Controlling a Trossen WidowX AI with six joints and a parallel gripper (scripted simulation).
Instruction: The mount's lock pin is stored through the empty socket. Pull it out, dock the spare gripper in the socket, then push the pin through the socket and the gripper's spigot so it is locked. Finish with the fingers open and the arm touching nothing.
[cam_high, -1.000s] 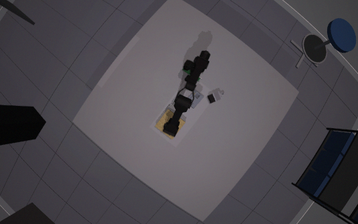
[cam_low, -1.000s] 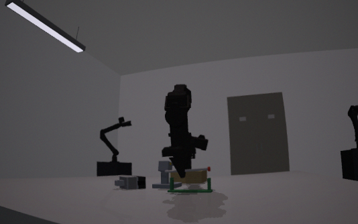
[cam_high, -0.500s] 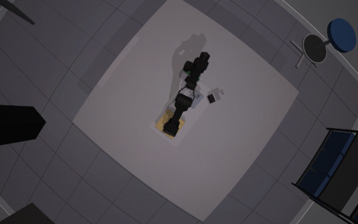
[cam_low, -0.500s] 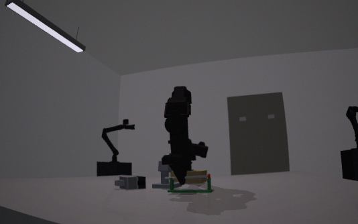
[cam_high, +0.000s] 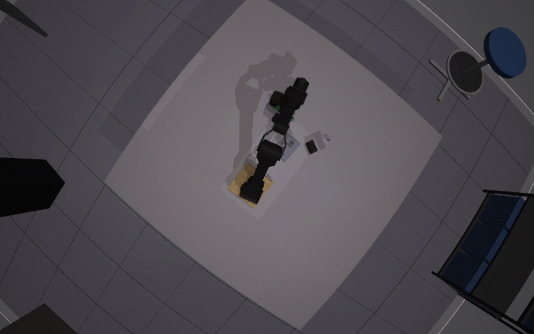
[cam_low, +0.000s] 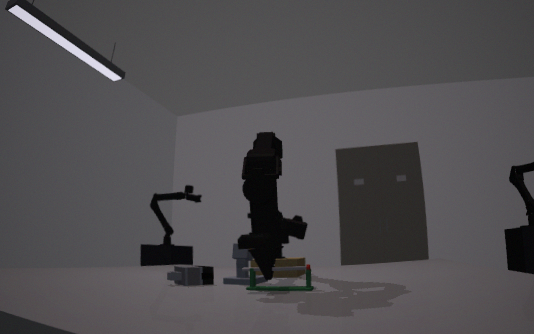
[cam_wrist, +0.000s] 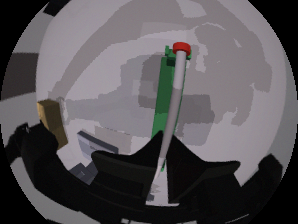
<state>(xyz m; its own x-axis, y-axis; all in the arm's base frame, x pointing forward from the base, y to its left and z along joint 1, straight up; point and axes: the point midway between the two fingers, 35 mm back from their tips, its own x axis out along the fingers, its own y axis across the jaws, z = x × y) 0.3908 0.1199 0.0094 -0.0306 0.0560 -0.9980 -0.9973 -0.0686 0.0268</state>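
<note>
My gripper (cam_low: 269, 276) (cam_wrist: 164, 134) is shut on the lock pin (cam_low: 290, 269) (cam_wrist: 173, 100), around its pale grey shaft. The pin lies nearly level along the green cradle (cam_low: 280, 288) (cam_wrist: 161, 95), its red head at one end post; whether it rests on the posts or is just above them is unclear. The blue-grey mount (cam_high: 289, 145) (cam_low: 242, 267) stands behind the cradle in the exterior view, and no pin shows in its socket. The spare gripper (cam_high: 311, 146) (cam_low: 187, 276), grey with a black end, lies on the table beside the mount. The fingertips are hidden in the top view.
The arm's base stands on a wooden block (cam_high: 235, 187) (cam_low: 296, 266) (cam_wrist: 51, 117) behind the mount. The mount and spare gripper lie to one side of the cradle. Other arms, a stool (cam_high: 505, 52) and a rack stand away from the table.
</note>
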